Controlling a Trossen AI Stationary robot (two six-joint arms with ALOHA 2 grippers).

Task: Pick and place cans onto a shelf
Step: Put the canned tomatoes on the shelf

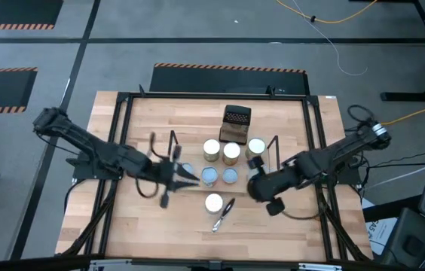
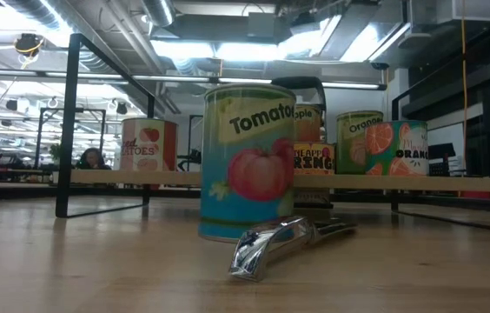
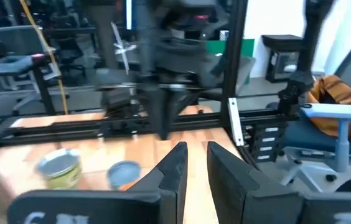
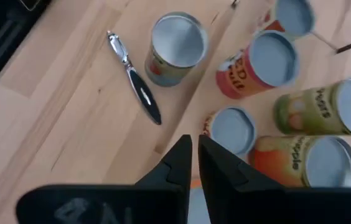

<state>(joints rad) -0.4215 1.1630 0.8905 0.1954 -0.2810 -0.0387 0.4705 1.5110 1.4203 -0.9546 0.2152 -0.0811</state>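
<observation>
Several cans stand mid-table. Three with silver tops (image 1: pixel 231 153) are in a far row and four with pale-blue tops (image 1: pixel 229 175) are in front of them. The low view shows cans (image 2: pixel 384 146) on the shelf's wooden board (image 2: pixel 123 177). A tomato can (image 1: pixel 213 202) (image 2: pixel 247 161) stands alone on the table, nearer the front. My right gripper (image 4: pixel 195 149) (image 1: pixel 253 179) hovers shut, tilted down, just right of the cluster. My left gripper (image 3: pixel 197 165) (image 1: pixel 184 178) is level and slightly open at the cluster's left. Neither holds anything.
A metal peeler (image 1: pixel 222 214) (image 2: pixel 280 242) lies on the table beside the lone tomato can. A dark brown perforated box (image 1: pixel 236 120) stands behind the cans. The black table frame (image 1: pixel 122 113) runs along the table's sides. Bare wood lies at the near left and near right.
</observation>
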